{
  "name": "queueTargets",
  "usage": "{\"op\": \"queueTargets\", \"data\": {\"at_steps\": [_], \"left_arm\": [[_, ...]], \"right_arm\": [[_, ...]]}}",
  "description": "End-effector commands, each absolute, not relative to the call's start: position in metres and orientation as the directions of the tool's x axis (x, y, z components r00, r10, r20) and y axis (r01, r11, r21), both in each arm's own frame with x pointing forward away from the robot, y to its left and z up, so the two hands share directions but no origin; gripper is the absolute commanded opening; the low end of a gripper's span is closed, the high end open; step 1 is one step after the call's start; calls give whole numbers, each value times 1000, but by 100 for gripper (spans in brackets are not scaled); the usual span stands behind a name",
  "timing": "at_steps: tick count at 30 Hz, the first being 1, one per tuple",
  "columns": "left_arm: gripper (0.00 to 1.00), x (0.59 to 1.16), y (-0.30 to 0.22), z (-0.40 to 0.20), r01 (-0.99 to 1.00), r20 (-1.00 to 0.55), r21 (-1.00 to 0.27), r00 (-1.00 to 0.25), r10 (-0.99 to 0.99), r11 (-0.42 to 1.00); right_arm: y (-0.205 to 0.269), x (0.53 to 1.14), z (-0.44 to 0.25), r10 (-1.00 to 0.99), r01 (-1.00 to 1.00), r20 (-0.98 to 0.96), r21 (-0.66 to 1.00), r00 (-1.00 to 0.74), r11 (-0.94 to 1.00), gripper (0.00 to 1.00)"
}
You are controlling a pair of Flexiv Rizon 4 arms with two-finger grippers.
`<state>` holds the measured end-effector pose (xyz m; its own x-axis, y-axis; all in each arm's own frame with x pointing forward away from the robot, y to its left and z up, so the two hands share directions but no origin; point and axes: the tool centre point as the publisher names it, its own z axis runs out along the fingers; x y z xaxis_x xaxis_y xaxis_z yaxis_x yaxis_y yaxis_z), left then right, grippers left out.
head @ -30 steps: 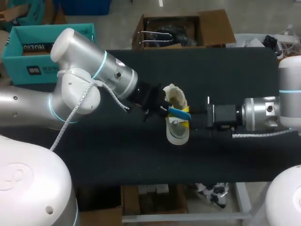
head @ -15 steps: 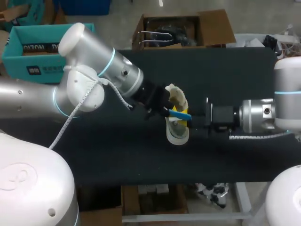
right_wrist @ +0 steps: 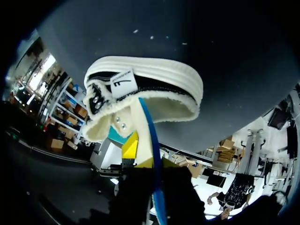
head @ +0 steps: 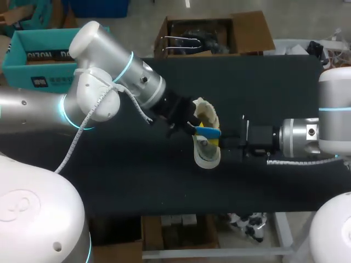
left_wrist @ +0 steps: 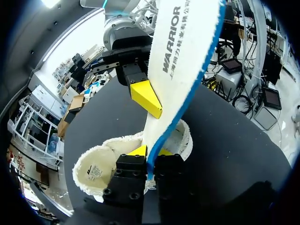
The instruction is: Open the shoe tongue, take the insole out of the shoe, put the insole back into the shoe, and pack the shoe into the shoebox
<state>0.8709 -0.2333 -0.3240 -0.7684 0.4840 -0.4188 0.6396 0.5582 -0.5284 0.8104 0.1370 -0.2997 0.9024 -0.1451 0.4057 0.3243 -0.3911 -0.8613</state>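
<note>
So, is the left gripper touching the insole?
Touching. The left wrist view shows the insole running edge-on into the left gripper, with both fingers pressed against it from opposite sides.

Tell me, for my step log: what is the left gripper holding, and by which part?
The left gripper holds the insole by its lower end, jaws closed on its two faces, close by the shoe.

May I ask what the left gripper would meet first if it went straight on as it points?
Probably the cream fleece-lined shoe just beyond the left gripper, which is shut on the white blue-edged insole; depth is unclear.
</note>
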Motion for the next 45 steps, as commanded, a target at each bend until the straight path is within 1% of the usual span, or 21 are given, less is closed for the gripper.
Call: {"op": "queueTargets", "data": {"at_steps": [1,16,23,24,25,26,27,30,33,39,40,41,42,43,45], "left_arm": [[0,881,-232,-328,638,-410,-529,-770,489,560],[0,910,-236,-349,589,-355,-552,-806,473,590],[0,907,-233,-348,584,-351,-569,-809,471,579],[17,906,-233,-346,585,-352,-574,-808,472,573],[29,903,-232,-344,588,-355,-577,-805,474,566],[33,900,-231,-341,594,-361,-578,-801,477,559],[35,893,-229,-339,599,-367,-580,-797,480,552],[36,886,-226,-333,611,-379,-578,-788,485,541],[40,878,-224,-328,620,-383,-582,-780,494,527],[38,869,-225,-324,629,-394,-598,-770,501,497],[36,868,-226,-324,632,-398,-597,-769,501,495],[30,866,-227,-323,633,-401,-597,-767,501,492],[18,866,-227,-323,634,-402,-597,-766,501,491],[15,865,-227,-323,635,-403,-597,-766,502,490],[17,864,-229,-324,639,-401,-591,-762,508,492]], "right_arm": [[143,815,-304,-134,309,397,-851,908,-425,0],[142,841,-333,-165,250,353,-861,921,-443,0],[141,841,-335,-173,242,349,-861,921,-448,0],[140,840,-335,-174,242,349,-861,921,-448,0],[139,840,-335,-176,241,350,-860,920,-449,0],[138,840,-335,-178,241,350,-860,920,-449,0],[137,839,-335,-179,241,352,-860,919,-450,0],[135,839,-336,-185,240,354,-858,917,-455,0],[132,839,-337,-195,241,360,-856,912,-457,0],[131,844,-339,-204,247,369,-856,907,-454,0],[131,845,-339,-203,248,370,-856,906,-453,0],[131,845,-339,-202,252,373,-857,906,-450,0],[132,846,-340,-202,253,373,-857,906,-449,0],[132,846,-340,-201,254,373,-857,906,-449,0],[132,846,-340,-201,257,376,-858,905,-445,0]]}}
